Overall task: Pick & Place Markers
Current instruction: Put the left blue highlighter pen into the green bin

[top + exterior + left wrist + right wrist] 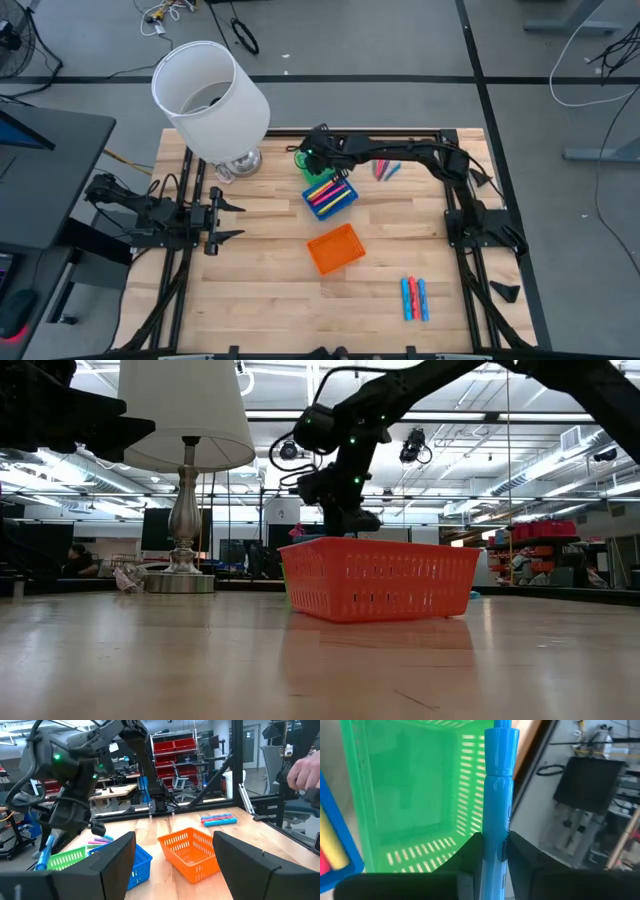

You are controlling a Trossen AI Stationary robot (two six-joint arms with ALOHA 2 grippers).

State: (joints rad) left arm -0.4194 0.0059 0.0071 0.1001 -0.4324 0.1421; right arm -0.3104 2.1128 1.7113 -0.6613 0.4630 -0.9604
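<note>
My right gripper (312, 152) reaches to the far middle of the table and is shut on a blue marker (497, 780) above the green tray (410, 795). The blue tray (330, 195) beside it holds several markers. An orange tray (335, 248) stands at the table's centre. Three markers (415, 298), blue and red, lie flat near the front right. A few more markers (386, 170) lie under the right arm. My left gripper (225, 220) waits open at the table's left side. My right gripper pinches the blue marker's barrel (493, 851) between its two fingers, which slant down from the table's right. The marker lies along the fingers and sticks out well past their tips. It is lifted clear and points down at a slant (45, 852) over the green tray.
A white-shaded lamp (210, 95) stands at the far left, close to the green tray. The wooden table (260, 290) shows bare boards at the front left. A person's hand (305, 770) shows beyond the table's front side.
</note>
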